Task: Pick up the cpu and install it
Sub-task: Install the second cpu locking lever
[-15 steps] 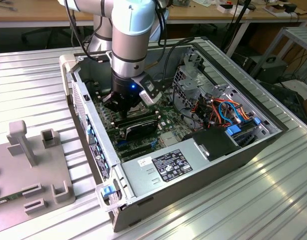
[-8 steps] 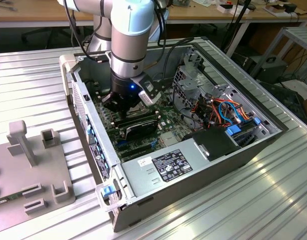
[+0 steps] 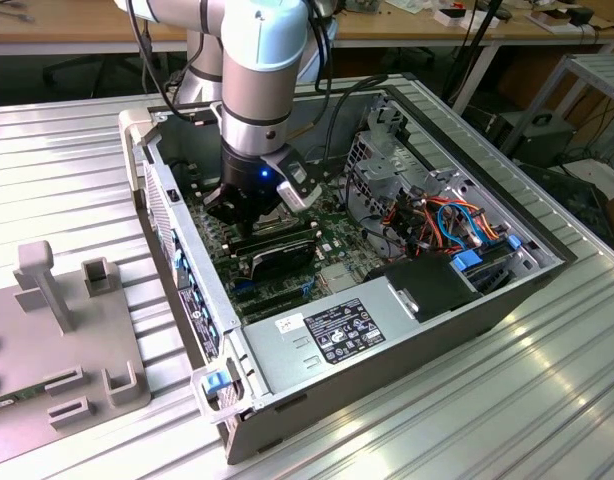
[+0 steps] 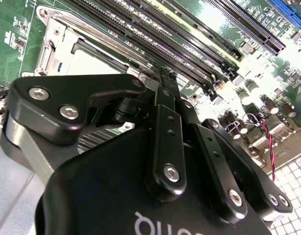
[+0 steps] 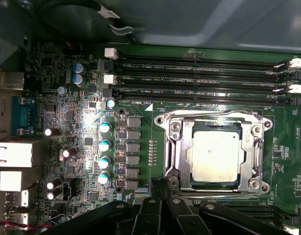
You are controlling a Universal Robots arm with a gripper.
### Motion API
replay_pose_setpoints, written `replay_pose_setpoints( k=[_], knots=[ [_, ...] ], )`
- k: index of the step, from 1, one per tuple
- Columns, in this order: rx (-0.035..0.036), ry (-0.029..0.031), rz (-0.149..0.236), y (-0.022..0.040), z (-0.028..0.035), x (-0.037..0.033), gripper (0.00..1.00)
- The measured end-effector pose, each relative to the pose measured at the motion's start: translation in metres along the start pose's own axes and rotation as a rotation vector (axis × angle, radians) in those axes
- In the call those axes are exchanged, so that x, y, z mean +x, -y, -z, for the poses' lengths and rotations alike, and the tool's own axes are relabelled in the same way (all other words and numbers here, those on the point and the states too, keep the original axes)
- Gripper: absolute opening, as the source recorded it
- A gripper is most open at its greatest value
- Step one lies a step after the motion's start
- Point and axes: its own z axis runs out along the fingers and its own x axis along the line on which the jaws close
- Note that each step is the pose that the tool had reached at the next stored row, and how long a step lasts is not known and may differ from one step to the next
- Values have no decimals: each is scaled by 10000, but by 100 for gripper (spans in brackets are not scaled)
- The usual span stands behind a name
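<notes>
Already the cpu (image 5: 215, 155) sits in its socket (image 5: 170, 147). Your gripper (image 5: 159, 185), clenched and holding nothing, hangs just beside it.

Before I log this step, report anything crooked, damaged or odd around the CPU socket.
Nothing stands out. In the first wrist view the cpu lies flat and square inside the socket frame, edges parallel to it. The memory slots beside it look intact. The gripper hangs at the socket's edge.
</notes>
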Motion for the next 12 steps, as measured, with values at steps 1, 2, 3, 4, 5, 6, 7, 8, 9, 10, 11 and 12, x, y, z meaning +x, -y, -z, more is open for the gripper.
replay_pose_setpoints(
  k=[1,2,3,4,5,6,7,8,9,10,11,12],
  knots=[
    [-3,0,0,0,0,3,11],
    [-4,0,0,0,0,4,11],
    [-4,0,0,0,0,5,11],
    [-4,0,0,0,0,5,11],
    [-3,0,0,0,0,5,11],
    [-4,0,-1,0,0,5,11],
    [-5,1,0,0,0,6,11],
    [-8,1,0,0,0,7,11],
    [-11,0,-1,0,0,8,11],
    [-13,1,-2,0,0,10,11],
    [-16,1,-2,-1,0,13,11],
    [-19,1,-2,-1,0,16,11]
  ],
)
